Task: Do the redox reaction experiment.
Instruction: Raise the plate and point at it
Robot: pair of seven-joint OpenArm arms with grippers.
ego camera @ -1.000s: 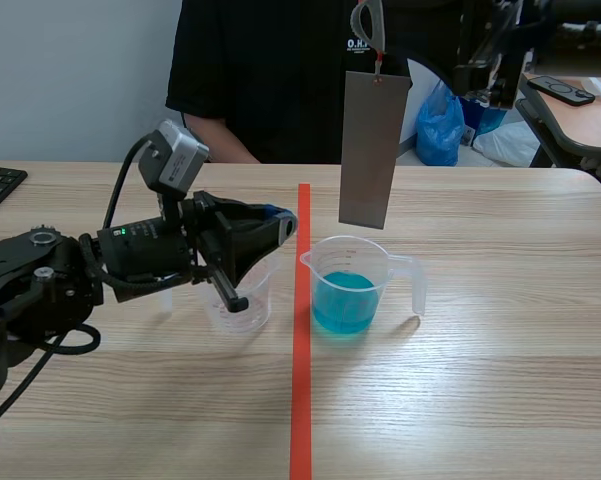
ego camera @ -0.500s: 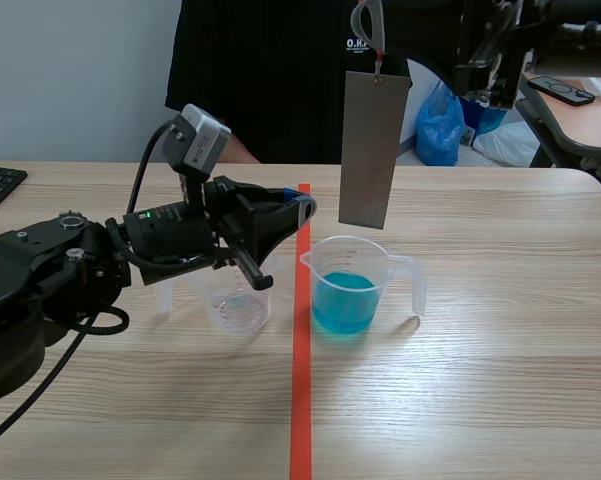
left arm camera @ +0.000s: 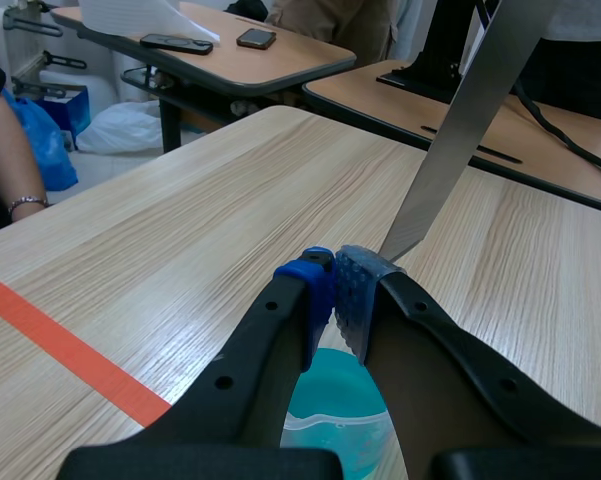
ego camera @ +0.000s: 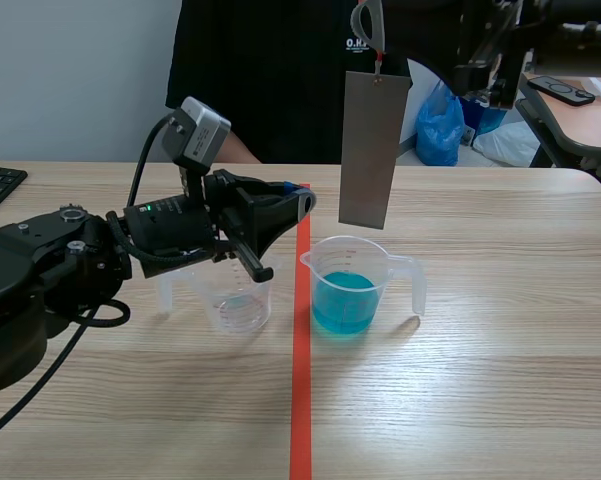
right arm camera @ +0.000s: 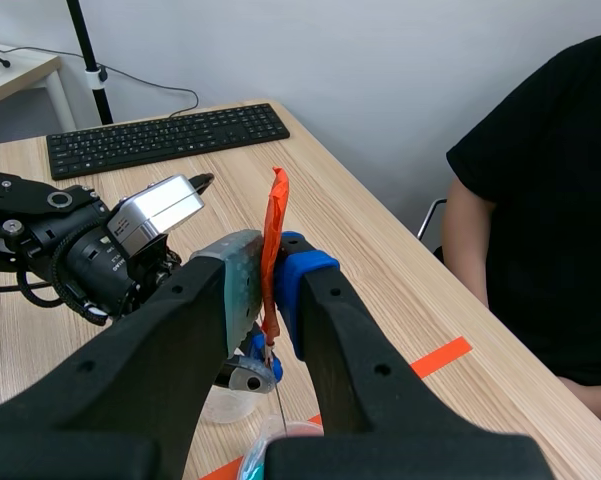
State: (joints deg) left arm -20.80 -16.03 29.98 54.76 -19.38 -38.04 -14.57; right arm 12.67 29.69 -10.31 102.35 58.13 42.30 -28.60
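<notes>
A grey metal plate [ego camera: 373, 150] hangs on an orange-red strip [right arm camera: 273, 245] above the beaker of blue liquid [ego camera: 348, 287]. My right gripper [right arm camera: 270, 272] is shut on that strip, high at the scene's top [ego camera: 367, 22]. The plate's lower edge stays clear of the liquid. My left gripper [ego camera: 298, 203] is shut on nothing, with its blue pads together [left arm camera: 332, 278]. It hovers above the table between the empty clear beaker [ego camera: 236, 297] and the blue beaker [left arm camera: 335, 415]. Its tips stand just beside the plate [left arm camera: 460, 130].
A person in a black shirt [ego camera: 280, 70] sits across the table. A red tape line [ego camera: 301, 380] runs down the middle. A keyboard [right arm camera: 170, 135] lies at the far left. Other desks and a blue bag [ego camera: 440, 125] stand behind.
My left gripper has moved slightly up and right toward the hanging plate. The plate and the right gripper have kept still.
</notes>
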